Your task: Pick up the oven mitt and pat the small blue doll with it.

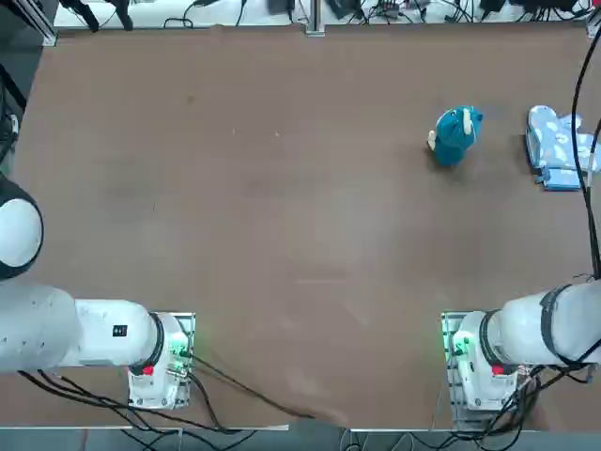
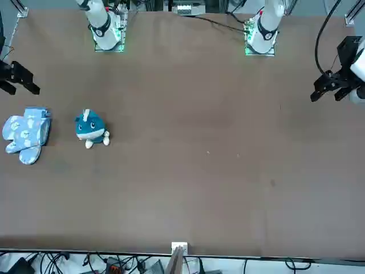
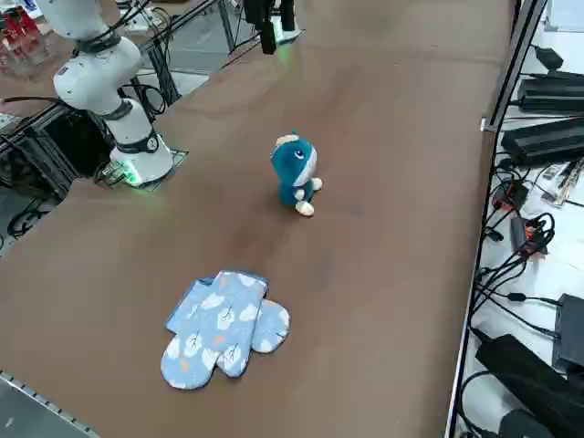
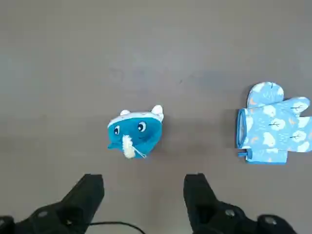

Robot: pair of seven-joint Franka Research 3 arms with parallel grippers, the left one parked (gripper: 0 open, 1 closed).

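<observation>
The right gripper (image 4: pixel 145 180), fingers spread wide apart, hangs above the table (image 1: pixel 282 235); in the front view it is at the edge, toward 10 o'clock. There, the mitt (image 2: pixel 28 135) lies at the gripper's 6 o'clock, flat, light blue with white patches, its cuff toward 12. The doll (image 2: pixel 91 129) sits at the gripper's 4 o'clock and the mitt's 3, apart from both, teal with a whitish muzzle. Its face points across the table, away from the arm bases. From overhead, a black cable (image 1: pixel 576 113) crosses in front of the mitt.
</observation>
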